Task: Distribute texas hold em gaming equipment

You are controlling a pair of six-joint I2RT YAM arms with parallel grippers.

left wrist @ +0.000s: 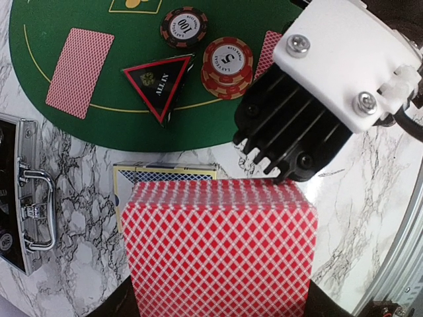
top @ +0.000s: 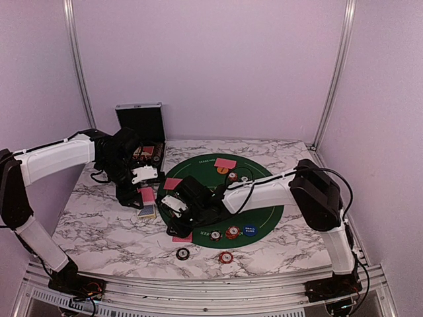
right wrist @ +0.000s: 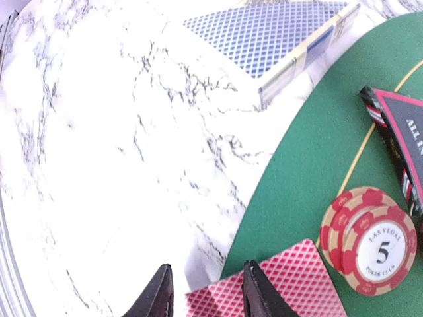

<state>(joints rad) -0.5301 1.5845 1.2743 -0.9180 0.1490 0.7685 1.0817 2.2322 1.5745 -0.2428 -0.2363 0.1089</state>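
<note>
Red-backed playing cards, a thick deck (left wrist: 218,247) of them, sit clamped in the left arm's jaws. They are held low over the marble desk (top: 99,224), just off the 9 o'clock rim of the green felt mat (top: 271,218), apparently so single cards can be drawn from the top. Close opposite, the right arm's jaws stand parted, tips down over a lone dealt card (right wrist: 297,284) that lies flat across the mat's edge at about 8 o'clock. Lying face-down across the gap, it looks free of any grip, though whether the tips touch it cannot be told. Just beside that card rests a short red stack of "5" chips (right wrist: 370,247), with a triangular "ALL IN" marker (left wrist: 158,82) and a black "100" chip (left wrist: 184,26) close by. Another card (top: 172,183) lies at 10 o'clock and one more (top: 225,162) at 12, suggesting hands laid out seat by seat around the felt. A blue-patterned card box (left wrist: 165,173) lies on the desk beneath the deck, and the open black case (top: 140,122) stands at the far edge. Two chips, one black (top: 182,253) and one red (top: 226,257), sit on bare marble off the mat at 6 o'clock, likely awaiting placement.
</note>
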